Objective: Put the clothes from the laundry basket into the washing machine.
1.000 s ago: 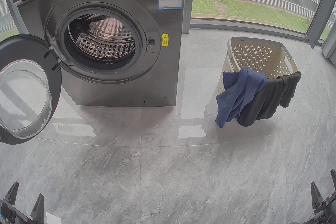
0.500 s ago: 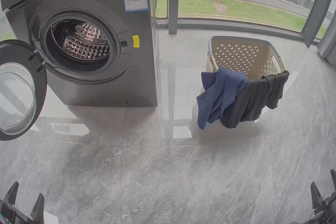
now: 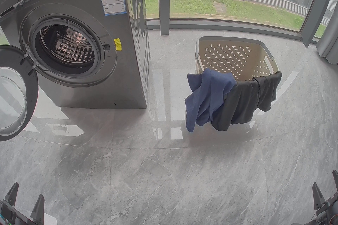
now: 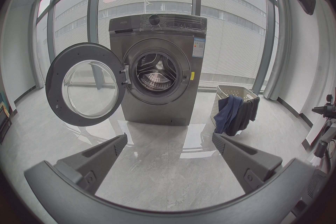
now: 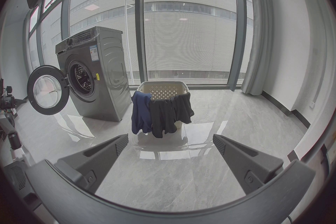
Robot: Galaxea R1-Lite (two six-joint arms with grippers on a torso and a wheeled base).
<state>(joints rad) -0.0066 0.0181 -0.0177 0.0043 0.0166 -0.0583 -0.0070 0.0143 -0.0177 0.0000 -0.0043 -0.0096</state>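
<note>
We note left pincer (image 4: 169, 137) and right pincer (image 5: 170, 137) spread wide, holding nothing. Blue garment (image 3: 206, 99) and black garment (image 3: 246, 102) hang over the laundry basket (image 3: 232, 40) near rim, beside the washing machine (image 3: 130, 71), whose door (image 3: 14, 60) stands open.

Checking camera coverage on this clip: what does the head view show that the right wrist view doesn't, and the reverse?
Head view adds the left gripper, open, and grass outdoors. Right wrist view adds the white side wall and the building's upper floors. Both share the washing machine with its door swung open, the basket, a blue garment and a dark garment draped over its front rim, and the open right gripper.
</note>
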